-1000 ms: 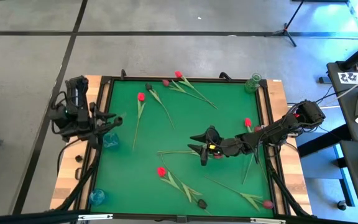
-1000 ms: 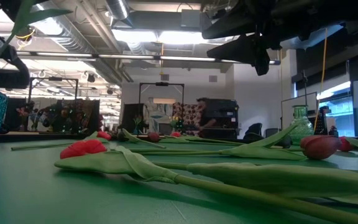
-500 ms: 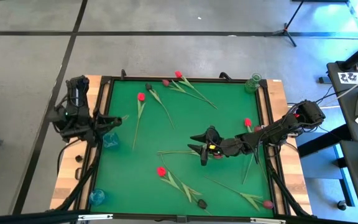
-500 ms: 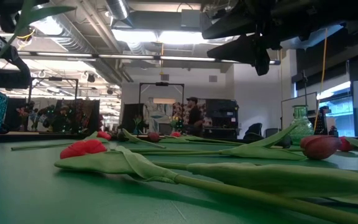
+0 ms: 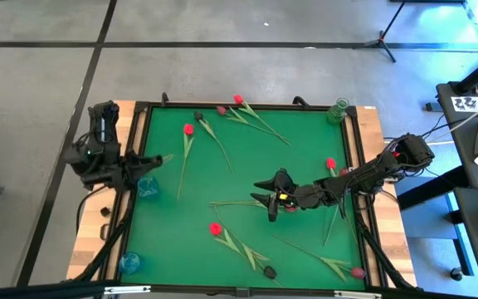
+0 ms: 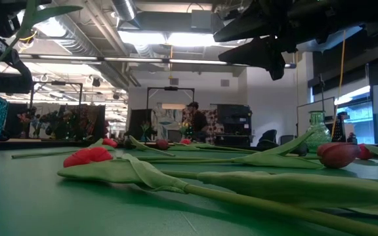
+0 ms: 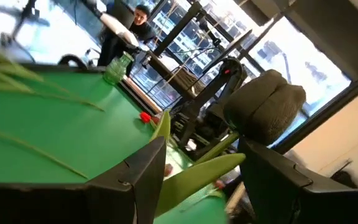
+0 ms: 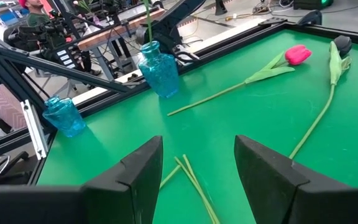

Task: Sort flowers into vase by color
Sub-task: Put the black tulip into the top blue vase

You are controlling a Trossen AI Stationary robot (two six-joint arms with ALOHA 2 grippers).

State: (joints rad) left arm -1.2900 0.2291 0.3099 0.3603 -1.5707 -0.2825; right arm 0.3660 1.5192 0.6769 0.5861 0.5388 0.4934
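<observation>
Green felt covers the counter [image 5: 305,133] in the high view. On it I count ten loose tulips by their heads: four red, four maroon and two black, among them a red tulip [image 5: 188,129]. There are three vases: a blue vase [image 5: 148,188], a second blue vase [image 5: 129,263] and a green vase [image 5: 338,110]. The left gripper [image 5: 149,159] hangs over the blue vase at the left edge. The right gripper [image 5: 257,189] hovers mid-counter over a pair of stems [image 5: 231,203]. In the low view, an eleventh flower's stalk [image 6: 8,42] rises from the blue vase, and a person [image 6: 193,121] stands far behind. In the left wrist view, the fingers [image 7: 135,180] stand well apart, and a leaf [image 7: 194,174] of that flower runs through the gap, seemingly unpinched. In the right wrist view, its fingers [image 8: 138,171] are spread wide and empty above the paired stems. The leaf could snag on the left fingers as they pull away, dragging the flower out or tipping the vase. The right fingers could close on both stems at once and so mix colours.
</observation>
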